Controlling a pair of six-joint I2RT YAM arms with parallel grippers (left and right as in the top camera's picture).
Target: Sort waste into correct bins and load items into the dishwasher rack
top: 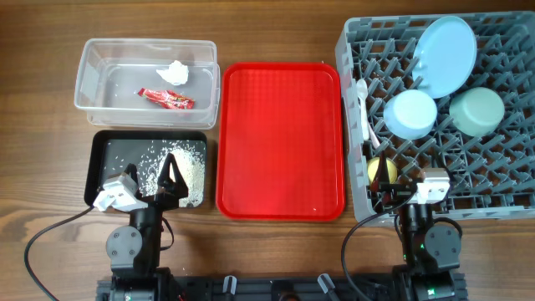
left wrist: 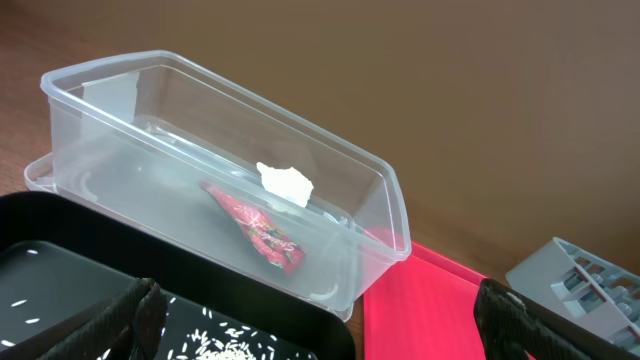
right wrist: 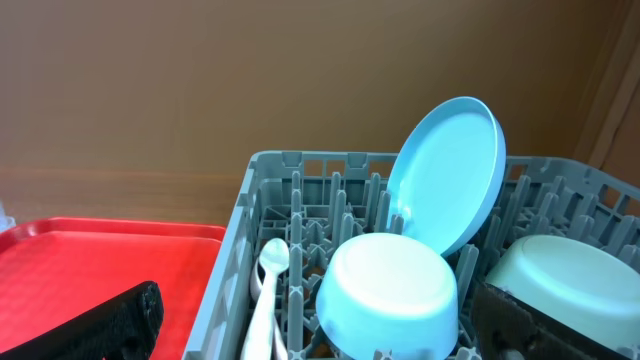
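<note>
Left fingers (left wrist: 120, 325): spread wide and empty, well above the near end of the black tray (top: 113, 150).
Right fingers (right wrist: 110, 322): wide too, gripping nothing, at the rack's near edge just by the yellow cup (top: 374, 171).
Rice scraps (top: 188, 163): loose in the black tray, below our left fingers.
Red tray (top: 280, 142): bare, on the tabletop between the bins and the rack (top: 493, 184).
Rack load: the cup, a white spoon (right wrist: 272, 262), an upturned blue bowl (top: 410, 113), a green bowl (top: 476, 110) beside it, and the blue plate (top: 447, 54) leaning on edge at the far side.
Clear tub (top: 113, 79): farthest on the left, with the red wrapper (top: 165, 98) and white tissue (top: 175, 73) inside.
Progress: we judge sorting and loading done.
Risk, left: a low sideways swing could catch the tray wall and scatter rice.
Risk, right: lifting carelessly could snag a peg or tip the cup. A jolted rack might also drop the leaning plate.
</note>
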